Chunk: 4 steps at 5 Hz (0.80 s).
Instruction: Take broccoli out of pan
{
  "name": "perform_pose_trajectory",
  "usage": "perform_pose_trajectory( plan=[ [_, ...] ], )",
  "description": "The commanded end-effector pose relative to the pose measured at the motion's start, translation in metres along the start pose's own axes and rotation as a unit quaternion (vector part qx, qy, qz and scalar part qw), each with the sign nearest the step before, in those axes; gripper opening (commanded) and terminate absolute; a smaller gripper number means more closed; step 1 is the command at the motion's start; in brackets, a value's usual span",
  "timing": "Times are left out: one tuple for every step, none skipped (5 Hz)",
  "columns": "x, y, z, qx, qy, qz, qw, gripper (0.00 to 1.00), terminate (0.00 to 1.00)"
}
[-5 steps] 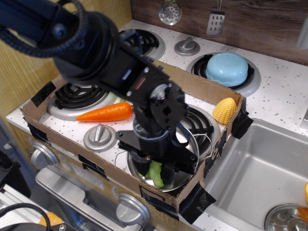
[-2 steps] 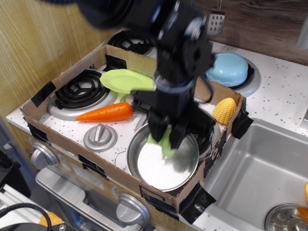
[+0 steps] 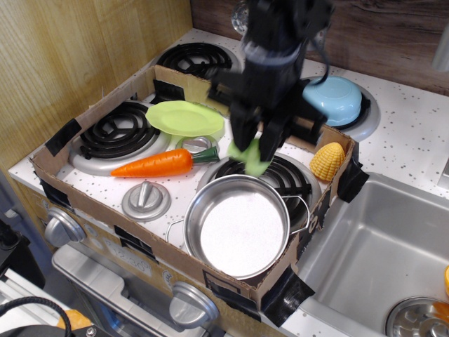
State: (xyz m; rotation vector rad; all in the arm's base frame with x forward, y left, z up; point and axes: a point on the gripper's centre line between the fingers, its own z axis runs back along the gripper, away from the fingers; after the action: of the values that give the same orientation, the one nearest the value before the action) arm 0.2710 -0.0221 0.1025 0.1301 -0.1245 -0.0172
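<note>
Pincer (image 3: 257,146): closed on the broccoli (image 3: 250,155), which hangs from its tips above the burner (image 3: 280,175), just behind the pan (image 3: 238,226).
Pan: empty, near the front carton wall.
Lime plate (image 3: 184,117): empty, left of pincer.
Blue bowl (image 3: 332,99): inverted, rear right.

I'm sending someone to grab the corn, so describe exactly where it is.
Find the cardboard frame taped over the stovetop. The corn sits in its far right corner, beside the sink. It is the only pale-yellow, bumpy piece; the carrot is smooth and orange.
</note>
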Motion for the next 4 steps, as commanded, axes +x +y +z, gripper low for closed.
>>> perform_pose_trajectory(
  plan=[
    [0.058, 0.003, 0.006, -0.012, -0.027, -0.073, 0.9969, 0.00, 0.00],
    [0.072, 0.004, -0.001, -0.019, -0.034, -0.094, 0.9948, 0.00, 0.00],
    [0.076, 0.005, -0.009, -0.026, -0.044, -0.099, 0.9937, 0.00, 0.00],
    [0.082, 0.008, -0.020, -0.034, -0.049, -0.114, 0.9917, 0.00, 0.00]
  ],
)
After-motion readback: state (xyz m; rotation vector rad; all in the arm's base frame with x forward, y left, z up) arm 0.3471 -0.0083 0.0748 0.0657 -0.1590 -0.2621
